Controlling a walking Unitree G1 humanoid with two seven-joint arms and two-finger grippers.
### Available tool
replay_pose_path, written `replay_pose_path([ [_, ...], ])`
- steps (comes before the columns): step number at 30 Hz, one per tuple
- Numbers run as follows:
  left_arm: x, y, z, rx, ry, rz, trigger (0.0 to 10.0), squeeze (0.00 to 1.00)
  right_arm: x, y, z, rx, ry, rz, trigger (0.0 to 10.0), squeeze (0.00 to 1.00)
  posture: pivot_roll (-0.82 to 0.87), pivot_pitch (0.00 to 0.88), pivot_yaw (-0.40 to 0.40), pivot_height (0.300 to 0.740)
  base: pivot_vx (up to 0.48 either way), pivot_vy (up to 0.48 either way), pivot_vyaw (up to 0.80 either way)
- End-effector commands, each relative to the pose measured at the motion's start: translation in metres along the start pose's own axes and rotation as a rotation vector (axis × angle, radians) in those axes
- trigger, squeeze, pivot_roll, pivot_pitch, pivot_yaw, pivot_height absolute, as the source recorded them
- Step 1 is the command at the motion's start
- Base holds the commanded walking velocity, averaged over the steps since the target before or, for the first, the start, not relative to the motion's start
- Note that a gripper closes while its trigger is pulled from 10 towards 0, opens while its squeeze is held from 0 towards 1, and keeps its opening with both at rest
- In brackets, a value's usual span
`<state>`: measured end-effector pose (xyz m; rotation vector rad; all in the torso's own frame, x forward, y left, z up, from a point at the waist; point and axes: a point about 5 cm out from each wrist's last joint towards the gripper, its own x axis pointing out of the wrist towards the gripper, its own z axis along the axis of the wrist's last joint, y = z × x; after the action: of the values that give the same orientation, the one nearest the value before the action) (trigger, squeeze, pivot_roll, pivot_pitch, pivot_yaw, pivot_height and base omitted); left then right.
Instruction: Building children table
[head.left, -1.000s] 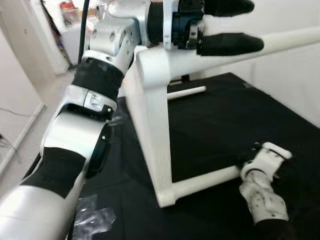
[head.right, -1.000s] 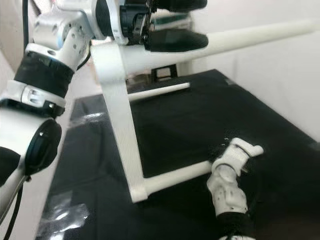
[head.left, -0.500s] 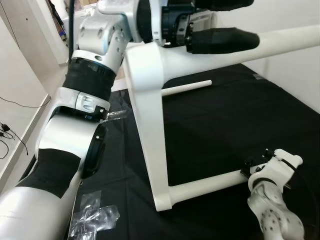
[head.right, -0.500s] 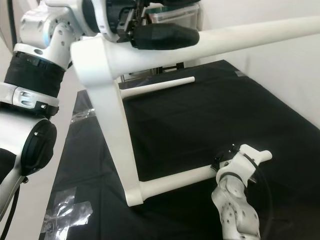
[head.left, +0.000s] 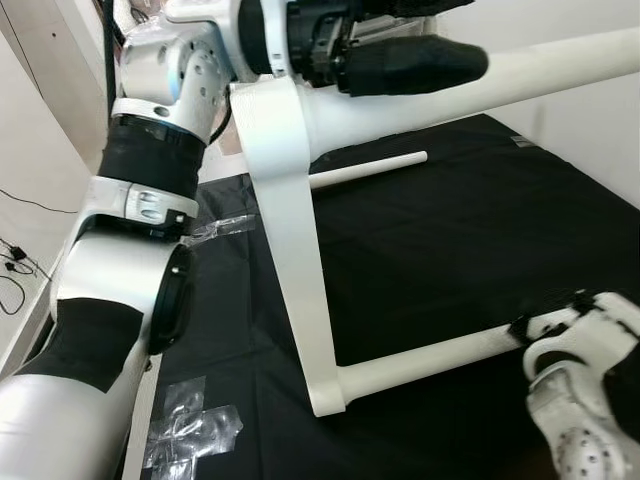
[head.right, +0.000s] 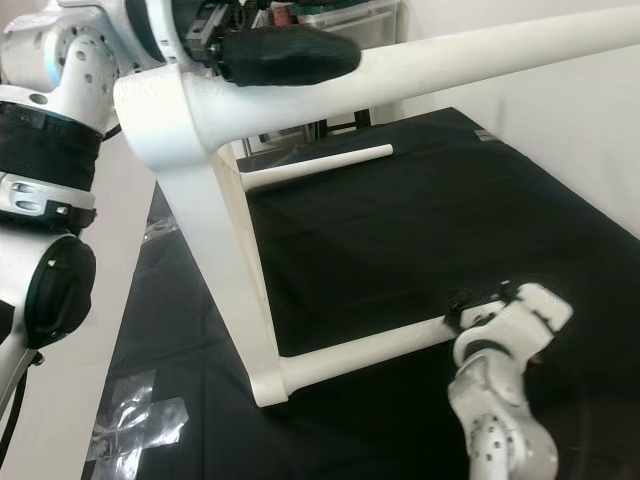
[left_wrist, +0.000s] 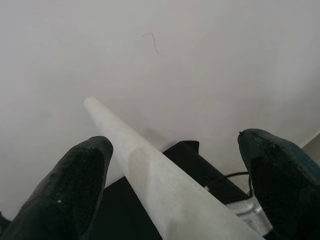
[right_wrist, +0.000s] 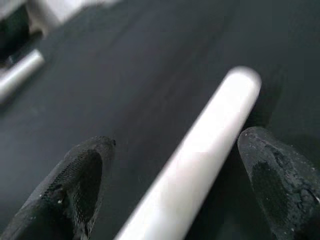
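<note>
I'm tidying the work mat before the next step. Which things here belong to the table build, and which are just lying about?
Part of the build:
- white table frame
- its thick upper rail, at the left gripper
- its thin lower rod, at the right gripper
- loose white rod, likely a spare part

Lying about:
- crumpled clear plastic wrap
- black mat

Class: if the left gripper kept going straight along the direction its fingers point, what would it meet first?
Probably the pale wall. The left gripper points along the white table leg lying between its fingers; depth is unclear, but nothing else seems to stand in that line.
</note>
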<state>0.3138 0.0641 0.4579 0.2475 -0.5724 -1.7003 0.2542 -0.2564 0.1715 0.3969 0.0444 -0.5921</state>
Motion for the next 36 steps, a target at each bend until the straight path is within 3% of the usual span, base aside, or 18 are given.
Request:
replay_pose_path([
  [1,-0.011,-0.001,0.007,0.011,-0.012,0.019,10.0,0.0,-0.002,0.002,0.005,0.015,-0.014,0.013,10.0,1.0,-0.09,0.003,0.117,0.74,0.0,0.0,0.0],
  [9,-0.022,-0.002,0.027,0.01,-0.059,0.019,10.0,0.0,0.007,-0.002,0.034,-0.038,-0.125,0.014,10.0,0.98,-0.1,0.0,0.118,0.74,0.0,0.0,0.0],
  [10,-0.024,-0.002,0.03,0.02,-0.067,0.028,10.0,0.0,0.007,0.006,0.036,-0.059,-0.143,0.064,10.0,0.86,-0.1,0.0,0.116,0.74,0.0,0.0,0.0],
  [11,-0.026,-0.002,0.032,0.04,-0.071,0.05,10.0,0.0,0.005,0.02,0.035,-0.084,-0.153,0.148,10.0,0.64,-0.1,0.0,0.116,0.74,0.0,0.0,0.0],
  [12,-0.028,-0.001,0.034,0.063,-0.077,0.082,10.0,0.0,0.0,0.04,0.032,-0.116,-0.159,0.269,10.0,0.54,-0.1,0.0,0.119,0.74,0.0,0.0,0.0],
  [13,-0.028,-0.001,0.034,0.063,-0.077,0.082,10.0,0.0,0.0,0.04,0.032,-0.116,-0.159,0.269,10.0,0.54,-0.1,0.0,0.119,0.74,0.0,0.0,0.0],
  [14,-0.029,0.0,0.035,0.072,-0.083,0.099,10.0,0.0,-0.003,0.048,0.03,-0.135,-0.165,0.317,10.0,0.31,-0.1,0.0,0.123,0.74,0.0,0.0,0.0],
  [15,-0.029,0.0,0.035,0.072,-0.083,0.099,10.0,0.0,-0.003,0.048,0.03,-0.135,-0.165,0.317,10.0,0.31,-0.1,0.0,0.123,0.74,0.0,0.0,0.0],
  [16,-0.032,0.0,0.037,0.084,-0.1,0.133,10.0,0.0,-0.008,0.059,0.026,-0.158,-0.165,0.38,10.0,0.03,-0.1,0.0,0.126,0.74,0.0,0.0,0.0],
  [17,-0.034,0.001,0.039,0.094,-0.115,0.161,10.0,0.0,-0.012,0.066,0.022,-0.173,-0.166,0.425,10.0,0.0,-0.1,0.0,0.126,0.74,0.0,0.0,0.0],
  [21,-0.05,0.006,0.058,0.162,-0.183,0.31,10.0,0.0,-0.022,0.085,0.011,-0.198,-0.15,0.526,10.0,0.0,-0.09,0.0,0.125,0.74,0.0,0.0,0.0],
  [24,-0.055,0.007,0.064,0.184,-0.203,0.352,10.0,0.0,-0.024,0.088,0.008,-0.201,-0.146,0.548,10.0,0.0,-0.09,0.0,0.123,0.74,0.0,0.0,0.0],
  [28,-0.07,0.004,0.081,0.263,-0.234,0.469,10.0,0.0,-0.026,0.095,0.005,-0.234,-0.148,0.606,10.0,0.0,-0.09,0.0,0.124,0.74,0.0,0.0,0.0],
  [29,-0.08,0.003,0.088,0.307,-0.239,0.556,10.0,0.0,-0.027,0.097,0.004,-0.247,-0.152,0.629,10.0,0.0,-0.09,0.0,0.123,0.74,0.0,0.0,0.0],
  [30,-0.08,0.003,0.088,0.307,-0.239,0.556,10.0,0.0,-0.027,0.097,0.004,-0.247,-0.152,0.629,10.0,0.0,-0.09,0.0,0.123,0.74,0.0,0.0,0.0],
  [33,-0.11,0.001,0.097,0.435,-0.202,0.818,10.0,0.0,-0.029,0.1,0.0,-0.288,-0.164,0.671,10.0,0.0,-0.08,0.0,0.12,0.74,0.0,0.0,0.0],
  [34,-0.11,0.001,0.097,0.435,-0.202,0.818,10.0,0.0,-0.029,0.1,0.0,-0.288,-0.164,0.671,10.0,0.0,-0.08,0.0,0.12,0.74,0.0,0.0,0.0],
  [36,-0.136,-0.004,0.095,0.504,-0.138,1.015,10.0,0.0,-0.031,0.102,-0.005,-0.32,-0.163,0.697,10.0,0.0,-0.08,0.0,0.115,0.74,0.0,0.0,0.0],
])
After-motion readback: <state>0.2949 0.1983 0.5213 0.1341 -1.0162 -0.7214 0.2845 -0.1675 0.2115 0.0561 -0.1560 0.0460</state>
